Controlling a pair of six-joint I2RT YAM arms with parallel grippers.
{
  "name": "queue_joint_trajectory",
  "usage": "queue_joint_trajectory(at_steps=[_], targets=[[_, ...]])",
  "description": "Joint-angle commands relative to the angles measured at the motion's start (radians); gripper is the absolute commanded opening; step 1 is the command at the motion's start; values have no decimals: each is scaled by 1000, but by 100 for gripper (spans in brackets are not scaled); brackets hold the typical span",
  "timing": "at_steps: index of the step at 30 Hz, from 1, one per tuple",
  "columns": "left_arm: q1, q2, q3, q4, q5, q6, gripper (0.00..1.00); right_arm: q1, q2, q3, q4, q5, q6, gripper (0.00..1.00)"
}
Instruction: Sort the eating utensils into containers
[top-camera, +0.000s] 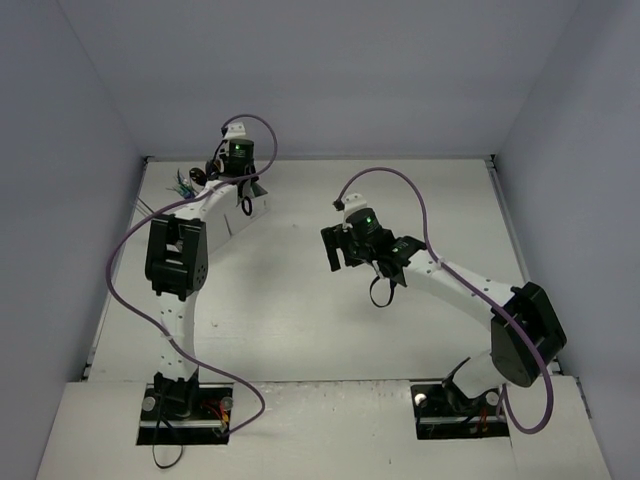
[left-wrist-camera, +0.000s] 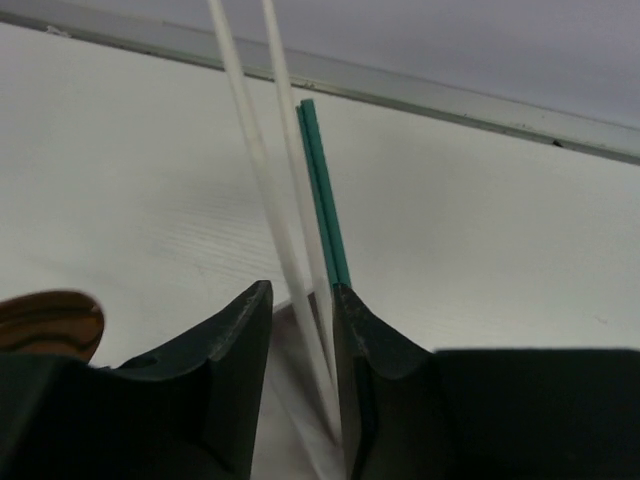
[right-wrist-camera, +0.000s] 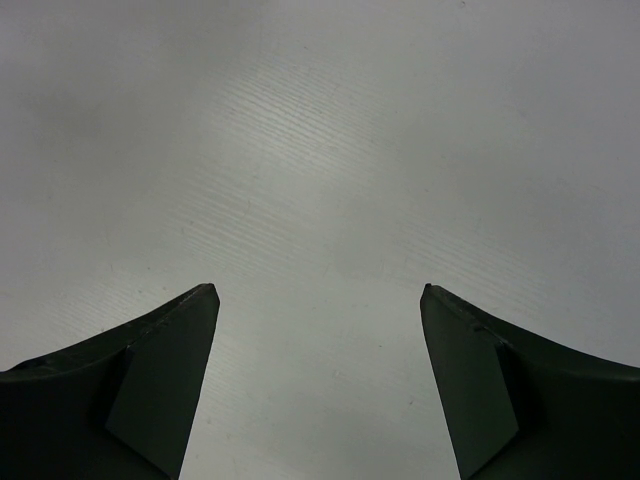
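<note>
Left arm over the caddy

Top: caddy sits far-left on the bench, utensils sticking out of it.
Left wrist: my left end effector stands slightly apart; teal sticks lie beside thin white sticks, against one finger.
Right wrist: my right end effector is spread wide above the bench.

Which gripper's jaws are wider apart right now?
The right gripper: jaws far apart over bare table. The left gripper leaves only a narrow gap.
</note>
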Motion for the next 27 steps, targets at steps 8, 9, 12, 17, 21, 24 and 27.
queue_joint_trajectory(at_steps=[8, 9, 12, 17, 21, 24, 27], targets=[[-2, -323, -33, 15, 12, -42, 53, -8, -126, -16, 43, 63, -1, 80], [-5, -346, -36, -2, 27, -41, 55, -11, -149, -17, 38, 70, -1, 80], [-13, -421, -41, -70, 91, -28, 61, -13, -206, -17, 28, 105, -1, 81], [-26, -632, -111, -176, 177, 38, 71, -16, -333, -14, -18, 187, 2, 91], [-26, -888, -219, -315, 167, 108, 79, -15, -462, -18, -64, 274, 3, 100], [-24, -1086, -310, -431, 93, 159, 88, -17, -550, -22, -97, 332, 1, 100], [-25, -1284, -385, -533, 17, 188, 92, -18, -616, -33, -120, 389, 2, 100]])
